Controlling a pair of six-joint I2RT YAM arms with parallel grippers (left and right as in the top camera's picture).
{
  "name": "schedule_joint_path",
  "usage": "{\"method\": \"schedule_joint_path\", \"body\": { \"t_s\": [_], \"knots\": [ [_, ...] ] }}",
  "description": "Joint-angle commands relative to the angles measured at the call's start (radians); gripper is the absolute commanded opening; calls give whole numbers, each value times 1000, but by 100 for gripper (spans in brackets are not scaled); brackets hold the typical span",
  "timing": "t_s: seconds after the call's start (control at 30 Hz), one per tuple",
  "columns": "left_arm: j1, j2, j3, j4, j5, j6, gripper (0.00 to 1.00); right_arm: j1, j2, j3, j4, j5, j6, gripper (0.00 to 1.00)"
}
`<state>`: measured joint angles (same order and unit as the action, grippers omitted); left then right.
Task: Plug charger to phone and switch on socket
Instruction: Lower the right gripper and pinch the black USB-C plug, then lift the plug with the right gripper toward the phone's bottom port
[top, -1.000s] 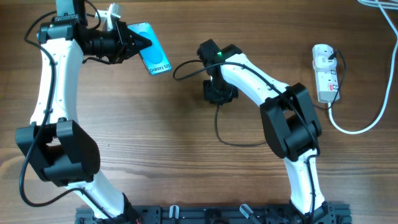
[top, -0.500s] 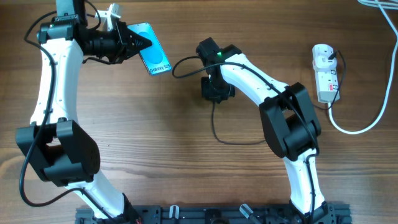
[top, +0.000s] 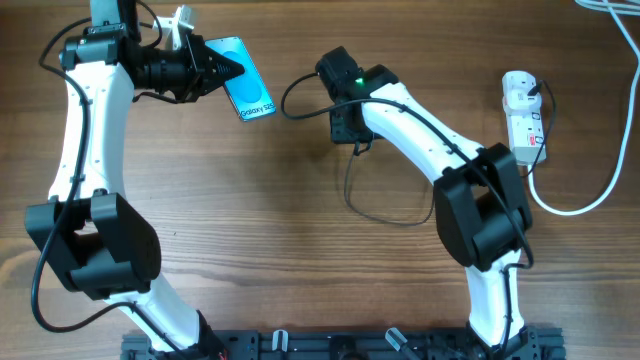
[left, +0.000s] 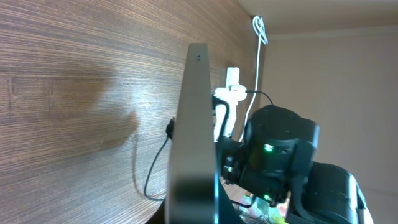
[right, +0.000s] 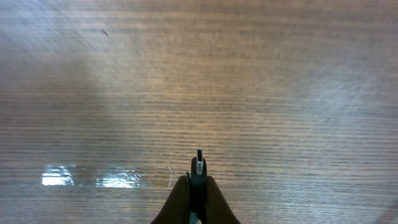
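My left gripper (top: 222, 70) is shut on the phone (top: 249, 91), holding it tilted above the table at the back left, its teal screen up. In the left wrist view the phone (left: 194, 137) shows edge-on between the fingers. My right gripper (top: 343, 128) is shut on the charger plug (right: 198, 167), whose metal tip sticks out past the fingertips over bare wood. The thin black charger cable (top: 375, 215) loops from there across the table toward the socket (top: 523, 115), a white power strip at the back right.
The socket's thick white cord (top: 590, 200) curves off at the right edge. In the left wrist view the right arm (left: 280, 155) sits just beyond the phone. The arm bases stand at the front edge.
My right gripper has moved up and away from the front with the plug, closer to the phone's level, dragging the cable loop. The left arm and phone have not moved.
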<state>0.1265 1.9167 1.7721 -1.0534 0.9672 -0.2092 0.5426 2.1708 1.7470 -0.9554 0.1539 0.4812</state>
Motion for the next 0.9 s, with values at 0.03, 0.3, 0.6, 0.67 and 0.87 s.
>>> {"method": "schedule_joint_path", "body": {
  "t_s": [0.03,0.3,0.6,0.67,0.87],
  "knots": [
    [5,-11,14,-2,35,-8,4,-1,9,-45,32,-18,-7,4],
    [5,-11,14,-5,35,-8,4,3,58,-78,72,-48,16,4],
    [5,-11,14,-5,35,-8,4,2,106,-93,92,-138,16,11],
    [5,-11,14,-4,35,-9,4,2,125,-93,96,-175,16,13],
    [5,-11,14,-5,35,-9,4,2,133,-90,103,-201,15,6]
  ]
}}
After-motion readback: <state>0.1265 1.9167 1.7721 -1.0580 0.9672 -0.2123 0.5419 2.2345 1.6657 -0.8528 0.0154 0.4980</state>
